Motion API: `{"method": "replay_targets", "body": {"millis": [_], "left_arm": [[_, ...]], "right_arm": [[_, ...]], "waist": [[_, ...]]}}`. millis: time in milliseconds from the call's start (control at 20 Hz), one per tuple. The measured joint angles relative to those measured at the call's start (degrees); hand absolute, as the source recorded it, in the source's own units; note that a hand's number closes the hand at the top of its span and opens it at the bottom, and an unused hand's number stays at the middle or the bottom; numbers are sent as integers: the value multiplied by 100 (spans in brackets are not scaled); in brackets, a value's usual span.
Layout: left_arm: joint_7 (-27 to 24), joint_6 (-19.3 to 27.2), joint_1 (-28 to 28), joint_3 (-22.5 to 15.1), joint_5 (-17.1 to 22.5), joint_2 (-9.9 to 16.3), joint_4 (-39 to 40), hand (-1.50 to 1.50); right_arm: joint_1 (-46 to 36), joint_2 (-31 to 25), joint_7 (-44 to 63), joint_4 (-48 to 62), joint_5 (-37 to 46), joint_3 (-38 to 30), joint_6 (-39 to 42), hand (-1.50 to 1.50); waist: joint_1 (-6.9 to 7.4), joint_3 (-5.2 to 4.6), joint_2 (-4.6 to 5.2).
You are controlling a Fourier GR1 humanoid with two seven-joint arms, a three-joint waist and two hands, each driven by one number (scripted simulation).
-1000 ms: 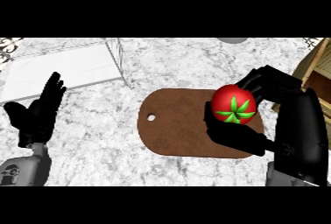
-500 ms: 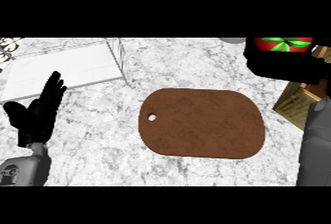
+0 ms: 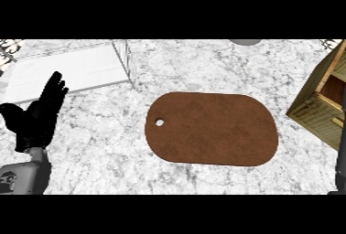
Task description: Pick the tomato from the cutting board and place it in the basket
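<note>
Gone from view since half a second ago are the tomato and the right robot hand that carried it at the top right corner; only a dark sliver of the right arm (image 3: 340, 155) shows at the right edge, so whether that hand is curled round the fruit cannot be told. The brown cutting board (image 3: 213, 129) lies bare on the marbled surface (image 3: 196, 64), its hanging hole toward the left. The left robot hand (image 3: 37, 116) rests at the left edge, fingers straight and spread, pointing up, holding nothing. Behind it, at the upper left, stands what seems to be a clear-sided case (image 3: 126, 57) with a white bottom, well apart from where the tomato was last seen. A wooden box (image 3: 317, 107) sits at the right edge, and a grey round thing (image 3: 245, 41) peeks in at the top.

The risk, as a judgement: the tomato is somewhere out of sight on the right, and the basket seems to be on the right too. The carry stays on the right side, but a smooth round fruit could slip on the way. The clear-sided case at the left is out of the carry's way, but the wooden box crowds the right arm.
</note>
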Motion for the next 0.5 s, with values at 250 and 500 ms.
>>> {"method": "replay_targets", "body": {"millis": [250, 500], "left_arm": [[31, 48, -90, -12, -61, -34, 56, 0], [-150, 20, -39, 12, -66, -65, 150, 0]], "right_arm": [[-36, -330, -327, 756, -69, -169, 86, 150], [96, -551, -816, 1500, -163, -415, -117, 150]], "waist": [[-8, 1, 2], [-6, 1, 5]]}}
